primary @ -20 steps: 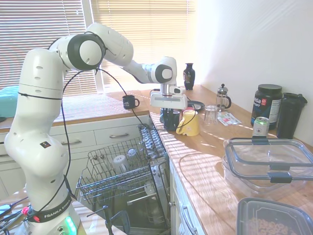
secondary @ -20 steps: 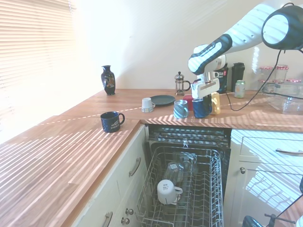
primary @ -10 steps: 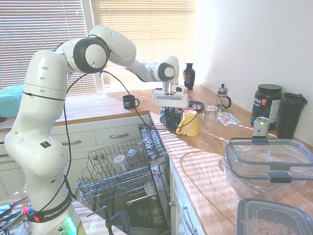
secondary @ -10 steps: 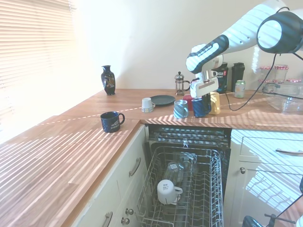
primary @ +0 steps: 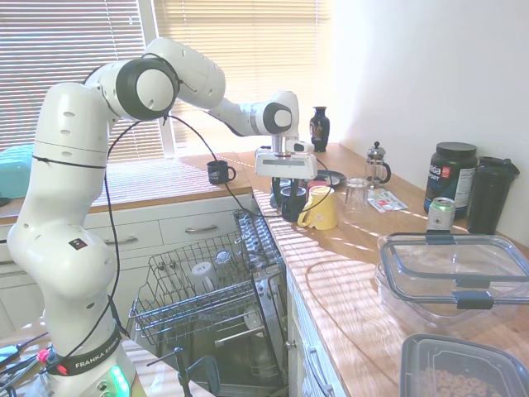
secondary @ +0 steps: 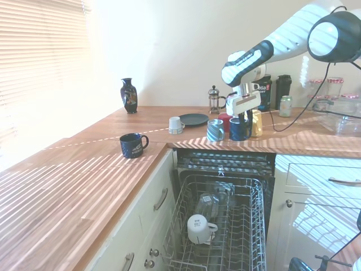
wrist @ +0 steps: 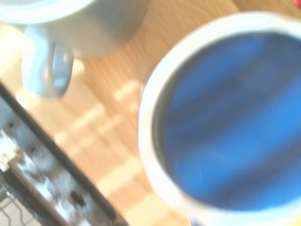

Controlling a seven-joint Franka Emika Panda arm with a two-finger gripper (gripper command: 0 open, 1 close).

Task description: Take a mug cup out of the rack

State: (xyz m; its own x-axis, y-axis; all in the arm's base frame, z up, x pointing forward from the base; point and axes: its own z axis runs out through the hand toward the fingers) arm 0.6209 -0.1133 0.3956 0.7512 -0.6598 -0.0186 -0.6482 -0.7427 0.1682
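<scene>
The mug cup (secondary: 238, 129) stands on the worktop (secondary: 146, 127), out of the rack (secondary: 225, 237), between a yellow mug (secondary: 256, 123) and a grey mug (secondary: 215, 130). Our hand (secondary: 241, 114) hovers just above; it is partly open. Lifting crookedly, we could clip those neighbours.

Claw (secondary: 241, 113) positioned directly above mug cup (secondary: 238, 129) on tabletop (secondary: 113, 148); rack (secondary: 225, 226) extended below, holding white cup (secondary: 200, 229).
</scene>
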